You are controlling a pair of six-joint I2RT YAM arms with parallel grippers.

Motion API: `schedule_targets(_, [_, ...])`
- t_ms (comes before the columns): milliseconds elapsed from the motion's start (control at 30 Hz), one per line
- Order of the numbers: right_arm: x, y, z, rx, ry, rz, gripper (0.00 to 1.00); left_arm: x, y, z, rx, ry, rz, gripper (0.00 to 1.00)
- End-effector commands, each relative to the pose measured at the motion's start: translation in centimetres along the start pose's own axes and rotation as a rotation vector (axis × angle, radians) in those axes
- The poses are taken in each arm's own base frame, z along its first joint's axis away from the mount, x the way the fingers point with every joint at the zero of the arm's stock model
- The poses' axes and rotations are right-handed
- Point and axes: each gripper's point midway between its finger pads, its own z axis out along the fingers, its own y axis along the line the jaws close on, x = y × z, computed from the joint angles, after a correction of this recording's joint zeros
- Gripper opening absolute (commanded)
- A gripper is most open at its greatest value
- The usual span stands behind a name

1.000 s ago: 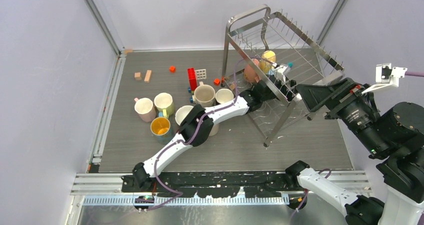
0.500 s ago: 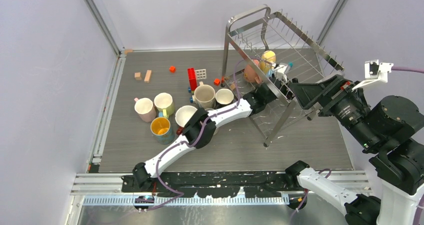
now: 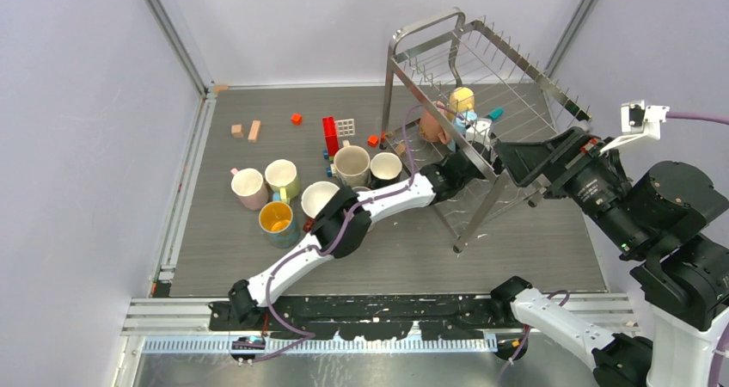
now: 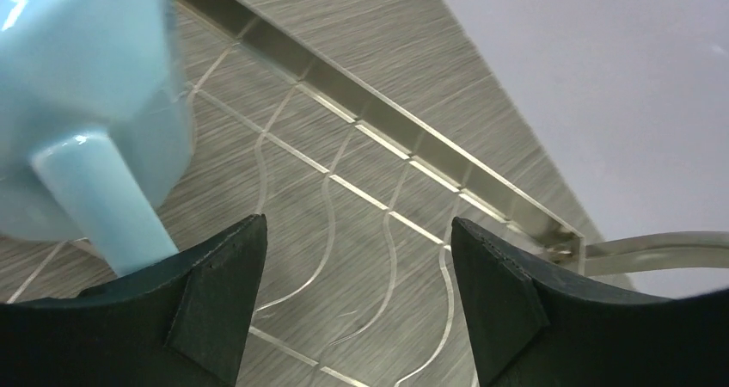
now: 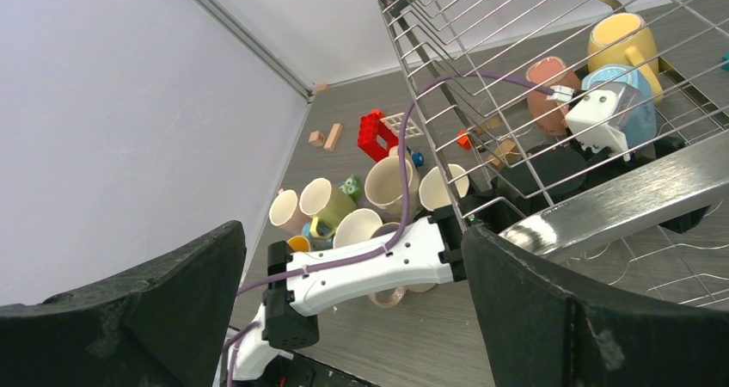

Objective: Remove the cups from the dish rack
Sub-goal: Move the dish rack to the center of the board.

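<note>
Light blue mug (image 4: 77,103): lower tier of dish rack (image 3: 481,52), handle just beside left end effector (image 4: 357,292), jaws apart, empty | right end effector (image 5: 351,258): spread wide, empty | risk: an off-centre close likely misses the handle and knocks the mug into the pink mug (image 3: 432,125)

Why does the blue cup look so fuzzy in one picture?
Left wrist view: the light blue cup sits very near the lens, so it blurs, while the dish rack behind looks sharper. Right wrist view: the rack's bar glares bright. Top view: sharp throughout.
</note>
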Motion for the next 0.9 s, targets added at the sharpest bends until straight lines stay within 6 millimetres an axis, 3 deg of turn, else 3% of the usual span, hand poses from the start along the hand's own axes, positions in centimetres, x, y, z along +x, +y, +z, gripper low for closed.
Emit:
schedule_targets(0, [-0.6, 1.0, 0.5, -0.042, -0.022, -0.002, 1.0, -5.8, 1.1, -2.4, -0.108, -0.069, 0.043, 0.8])
schedule_targets(167, [-0.4, 1.0, 0.5, -0.049, -0.019, 0.003, 1.0, -6.1, 2.1, -3.5, -0.13, -0.074, 0.054, 0.8])
schedule_targets(500, [-0.2, 0.7, 0.4, -0.04, -0.022, 0.002, 1.0, -8.1, -0.6, -6.6, 0.016, -0.064, 0.1, 0.79])
schedule_targets(733, [-0.1, 0.5, 0.6, -0.036, -0.021, 0.0, 1.0, -8.7, 0.3, -8.6, -0.001, -0.052, 0.103, 0.77])
schedule_targets(867, [0.0, 0.4, 0.8, -0.031, -0.017, -0.001, 1.0, -9.1, 1.8, -8.9, -0.05, -0.064, 0.08, 0.74])
